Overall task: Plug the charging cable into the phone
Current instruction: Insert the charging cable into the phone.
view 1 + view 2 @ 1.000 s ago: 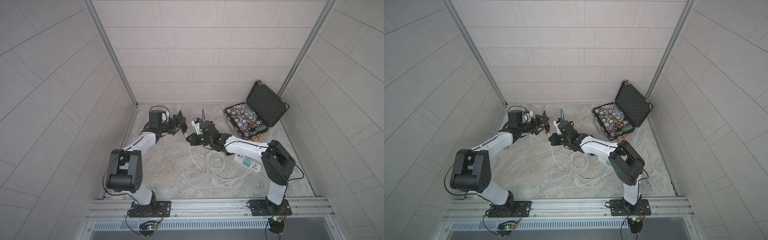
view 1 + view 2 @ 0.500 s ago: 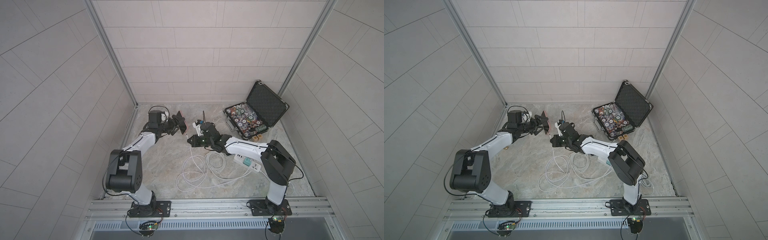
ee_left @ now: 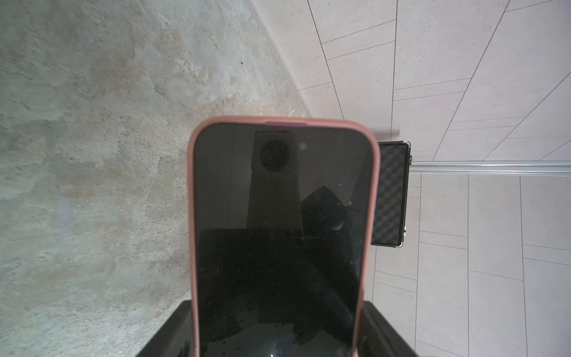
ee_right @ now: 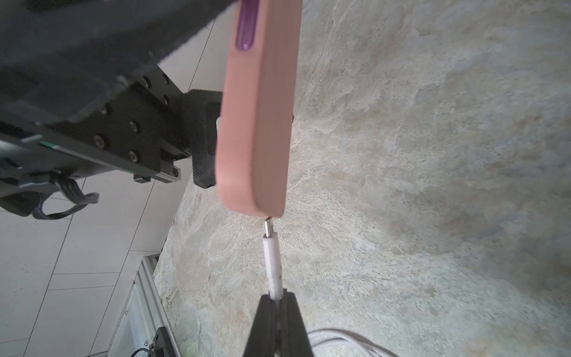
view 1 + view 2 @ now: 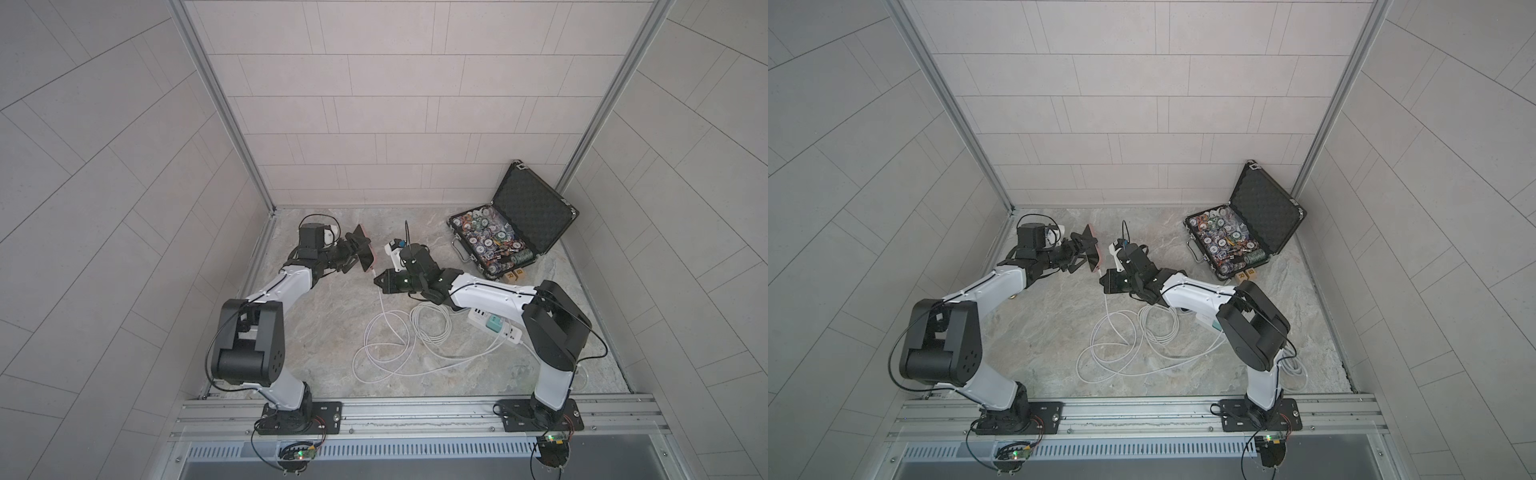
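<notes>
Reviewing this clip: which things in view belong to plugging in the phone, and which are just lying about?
In the job:
phone, held in the left tool
charging cable, plug pinched in the right tool, tip at the phone's bottom edge

Lying about:
open chip case
two small blocks beside it
power strip, carrying the cable's teal adapter

Legible marking is scant. You can find two small tan blocks (image 5: 514, 274) on the stone floor, just beside the open black foam-lined case (image 5: 534, 208). Each bears one dark letter, apparently B and R, too small to confirm. Printing on the round multicoloured chips (image 5: 486, 241) inside that case cannot be read.
</notes>
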`<action>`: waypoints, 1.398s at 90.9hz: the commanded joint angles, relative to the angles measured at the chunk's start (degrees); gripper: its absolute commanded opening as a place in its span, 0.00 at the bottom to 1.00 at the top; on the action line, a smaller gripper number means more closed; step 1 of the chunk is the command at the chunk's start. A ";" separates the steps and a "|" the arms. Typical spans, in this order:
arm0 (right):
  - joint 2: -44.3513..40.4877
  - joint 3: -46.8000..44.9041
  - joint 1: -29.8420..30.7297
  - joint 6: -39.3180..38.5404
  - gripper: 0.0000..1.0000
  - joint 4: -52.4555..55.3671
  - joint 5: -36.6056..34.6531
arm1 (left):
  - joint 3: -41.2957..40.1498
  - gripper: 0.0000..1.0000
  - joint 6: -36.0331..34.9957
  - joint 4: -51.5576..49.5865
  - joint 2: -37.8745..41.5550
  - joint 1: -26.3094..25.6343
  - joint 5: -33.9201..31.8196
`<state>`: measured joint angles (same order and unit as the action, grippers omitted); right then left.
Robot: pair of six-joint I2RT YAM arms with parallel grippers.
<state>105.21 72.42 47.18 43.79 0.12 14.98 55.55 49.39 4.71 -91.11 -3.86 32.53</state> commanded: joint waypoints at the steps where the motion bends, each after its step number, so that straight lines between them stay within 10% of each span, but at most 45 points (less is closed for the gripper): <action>1: -1.44 1.88 -0.24 -0.99 0.00 0.32 -0.88 | -0.33 0.54 -1.49 1.83 2.43 -0.59 0.96; 127: -1.38 -0.09 -2.35 1.23 0.00 -0.71 -2.23 | -1.71 0.53 -2.86 0.32 2.49 -2.69 -2.12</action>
<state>105.21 72.90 45.71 44.18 2.39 15.20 54.37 47.55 6.04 -90.91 -5.82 28.84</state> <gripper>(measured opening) 0.048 0.754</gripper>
